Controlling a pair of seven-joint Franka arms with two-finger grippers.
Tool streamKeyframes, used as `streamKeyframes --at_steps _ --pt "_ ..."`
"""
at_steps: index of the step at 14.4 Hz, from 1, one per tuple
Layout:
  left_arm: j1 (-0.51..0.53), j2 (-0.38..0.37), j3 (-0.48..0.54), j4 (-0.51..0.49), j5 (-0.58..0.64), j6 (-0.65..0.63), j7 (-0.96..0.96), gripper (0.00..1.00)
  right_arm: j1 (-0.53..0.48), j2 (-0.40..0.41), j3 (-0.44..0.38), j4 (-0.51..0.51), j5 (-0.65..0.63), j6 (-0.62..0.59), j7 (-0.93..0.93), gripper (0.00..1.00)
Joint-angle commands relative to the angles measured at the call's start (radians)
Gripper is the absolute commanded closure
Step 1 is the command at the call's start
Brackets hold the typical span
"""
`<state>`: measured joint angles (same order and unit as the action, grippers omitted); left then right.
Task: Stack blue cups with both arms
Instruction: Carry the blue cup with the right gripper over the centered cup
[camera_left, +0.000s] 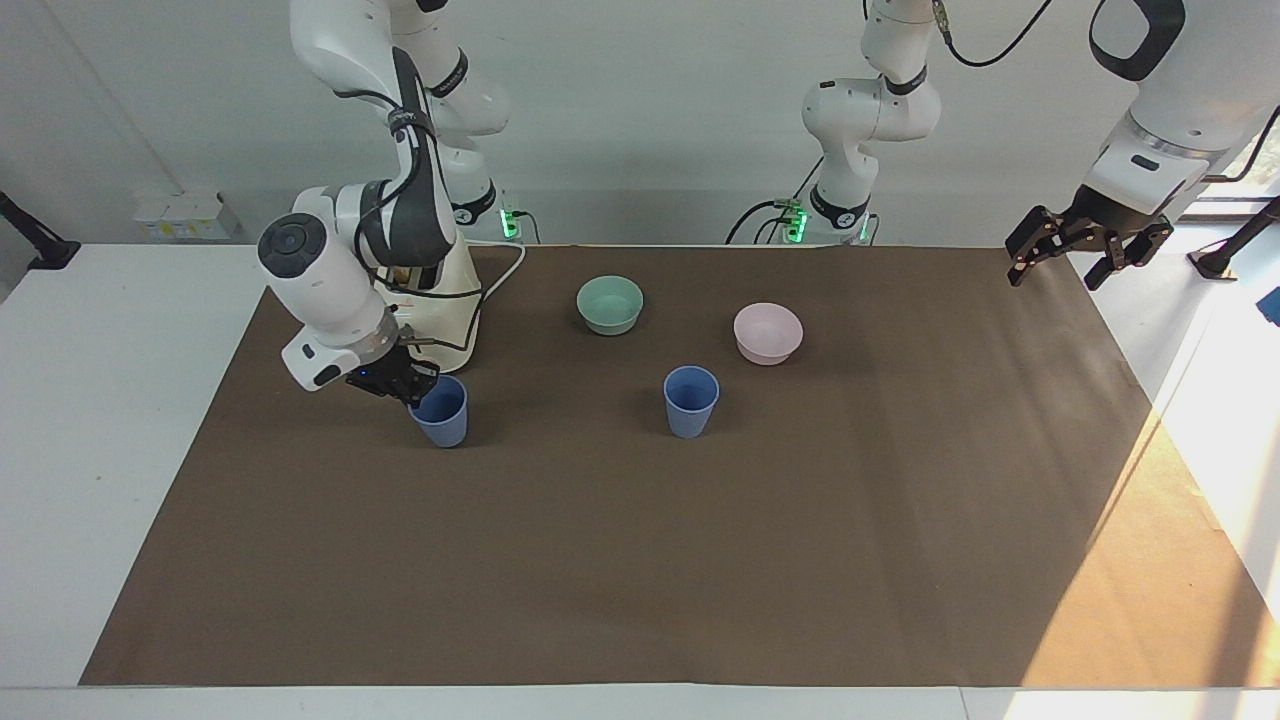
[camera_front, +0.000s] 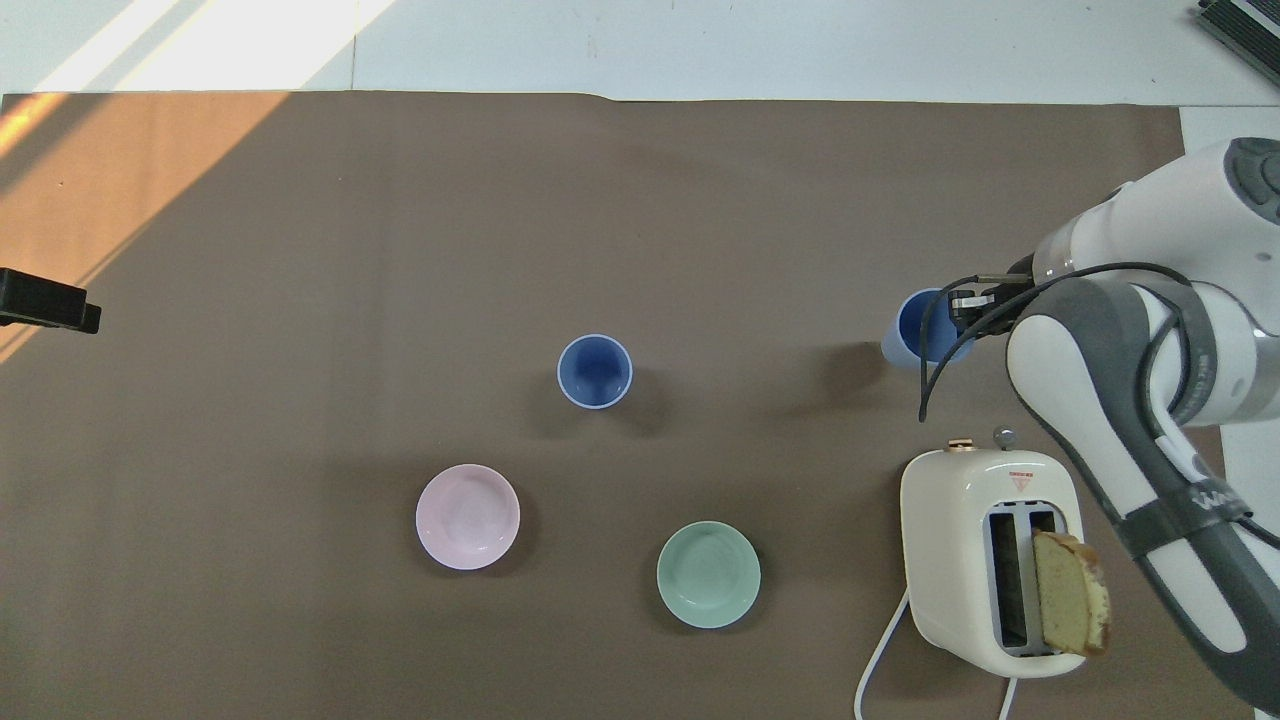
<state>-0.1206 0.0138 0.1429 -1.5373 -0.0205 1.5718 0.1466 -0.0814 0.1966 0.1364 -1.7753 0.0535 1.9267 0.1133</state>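
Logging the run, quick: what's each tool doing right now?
Left tool: open, empty, waiting over the left arm's end of the table.
Right tool: closed on the rim of a blue cup.
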Motion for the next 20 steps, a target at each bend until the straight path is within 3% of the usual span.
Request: streamKeyframes --at_steps 1,9,13,20 --pt "0.013 0.0 -0.008 0.006 0.01 -0.019 0.014 0.0 0.035 0.012 0.046 0.137 0.017 -0.075 0.122 1.0" --pt "0.013 0.0 -0.006 0.006 0.01 -0.018 0.014 0.0 0.353 0.078 0.046 0.362 0.005 -0.141 0.534 1.0" --pt "0.013 0.002 -0.008 0.008 0.01 -0.013 0.016 0.0 0.463 0.084 0.049 0.349 0.023 -0.083 0.612 1.0" --pt "0.044 0.002 -0.005 0.019 0.007 -0.001 0.004 0.0 0.503 0.15 0.049 0.318 0.005 0.0 0.664 1.0"
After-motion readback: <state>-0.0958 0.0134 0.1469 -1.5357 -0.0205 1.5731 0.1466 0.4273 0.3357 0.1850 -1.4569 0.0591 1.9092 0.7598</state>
